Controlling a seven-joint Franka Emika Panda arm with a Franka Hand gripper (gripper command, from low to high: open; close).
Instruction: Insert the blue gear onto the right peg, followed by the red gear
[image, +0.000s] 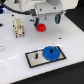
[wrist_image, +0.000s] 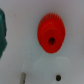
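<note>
While fingers are staying open, red gear (wrist_image: 51, 32) is risking an off-centre grab, lying flat away from blue gear (image: 50, 52)

Blue gear (image: 50, 52) bright blue, red gear (wrist_image: 51, 33) red.

The blue gear (image: 50, 52) sits on the right peg (its top showing through the hole); the red gear (image: 42, 27) lies apart.

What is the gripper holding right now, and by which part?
Nothing. The red gear lies just under the gripper, but neither view shows fingers touching it.
</note>
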